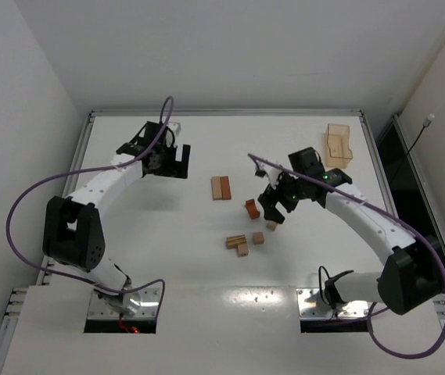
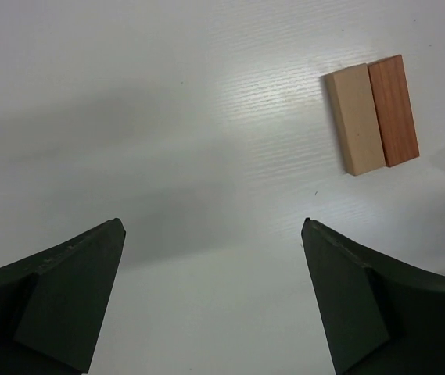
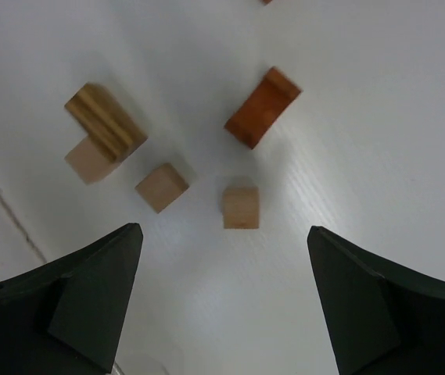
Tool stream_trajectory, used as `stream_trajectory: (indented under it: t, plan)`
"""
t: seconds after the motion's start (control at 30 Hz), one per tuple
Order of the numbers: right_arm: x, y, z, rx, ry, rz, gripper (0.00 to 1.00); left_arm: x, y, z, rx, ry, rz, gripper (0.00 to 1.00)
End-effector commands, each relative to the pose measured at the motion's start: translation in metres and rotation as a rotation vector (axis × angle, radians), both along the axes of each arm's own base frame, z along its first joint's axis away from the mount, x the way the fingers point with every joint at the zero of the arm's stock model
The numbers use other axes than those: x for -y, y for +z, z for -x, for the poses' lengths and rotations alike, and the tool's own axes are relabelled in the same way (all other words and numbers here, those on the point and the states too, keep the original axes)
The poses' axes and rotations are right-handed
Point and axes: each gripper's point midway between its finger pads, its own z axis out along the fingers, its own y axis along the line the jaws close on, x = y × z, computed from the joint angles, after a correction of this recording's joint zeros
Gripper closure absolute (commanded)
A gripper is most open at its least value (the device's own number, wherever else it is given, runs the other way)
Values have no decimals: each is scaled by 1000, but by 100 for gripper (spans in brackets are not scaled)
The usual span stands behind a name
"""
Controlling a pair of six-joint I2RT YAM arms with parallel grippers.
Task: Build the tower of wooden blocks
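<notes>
1. Left arm (image 1: 105, 183): I read it reaching out over the bench (image 1: 206, 297), elbow bent, wrist turned down. The left hand (image 1: 177, 168) (image 2: 212, 226) hangs above bare bench surface. Its fingers (image 2: 73, 301) are spread wide and nothing sits between them.

2. Relative to the left hand, a tan bar (image 2: 355, 119) (image 1: 217, 187) and a reddish bar (image 2: 392, 109) (image 1: 224, 187) lie ahead and to the right. They lie flat, long sides touching, well outside the finger gap.

3. Right arm (image 1: 363, 219): it is stretched forward and inward, wrist pitched down. The right hand (image 1: 275, 209) (image 3: 224, 230) hovers over the loose blocks. Its fingers (image 3: 89, 305) are fully parted and grip nothing.

4. Relative to the right hand:
- A cube (image 3: 241, 207) (image 1: 271, 225) sits just ahead of the finger gap, near its centre.
- A second cube (image 3: 162, 187) (image 1: 258, 237) sits just to its left.
- A reddish-brown notched piece (image 3: 263, 107) (image 1: 252, 208) lies further ahead, slightly right.
- A striped bar (image 3: 106, 121) (image 1: 236, 241) lies ahead and left, touching a pale block (image 3: 87, 158) (image 1: 242, 250).

5. All pieces rest loose on the bench. A shallow tray (image 1: 338, 144) lies beyond the right hand, near the bench's far corner.
</notes>
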Motion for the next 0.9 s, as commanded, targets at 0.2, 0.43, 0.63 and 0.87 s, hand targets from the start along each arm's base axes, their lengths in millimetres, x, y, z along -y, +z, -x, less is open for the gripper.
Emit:
stream_trajectory:
  t: [0.2,0.43,0.63,0.87]
  plan:
    - [22,-50,38,21,129,216,18,-17,20,4,20,-19,5,4]
    - [25,-63,19,19,73,243,18,-26,31,6,52,-2,-1,4]
    - [20,-69,13,-1,72,237,18,-27,29,8,53,-1,-1,4]
    - [15,-73,4,-18,63,238,19,-26,32,2,61,-1,1,4]
